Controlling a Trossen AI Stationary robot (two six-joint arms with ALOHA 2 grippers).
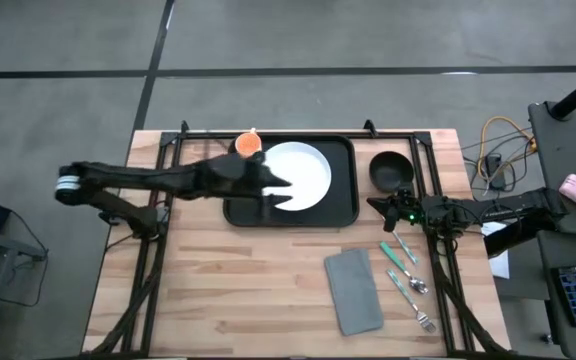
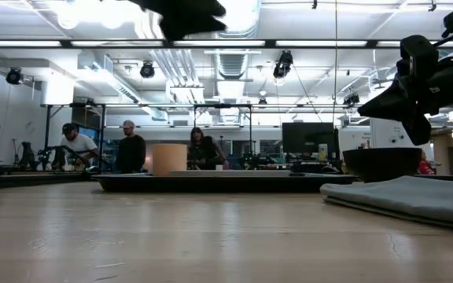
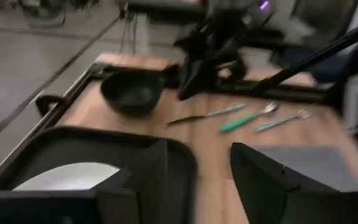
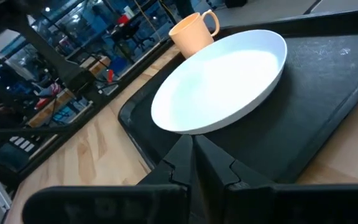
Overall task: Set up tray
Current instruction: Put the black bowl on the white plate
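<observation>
Tray handling first: you can judge it stiff, flat and fairly light, its black surface probably slick, so take it by the low raised rim; it lies at the far middle of the counter, directly under your left gripper, whose jaws are spread above the near edge of the one white plate; one orange cup stands on the tray just beyond those jaws; your right gripper hovers just off the tray's right edge, jaws pressed together, with one black bowl just beside it; count also one grey napkin and three pieces of cutlery, all on the counter nearer than the right jaws.
</observation>
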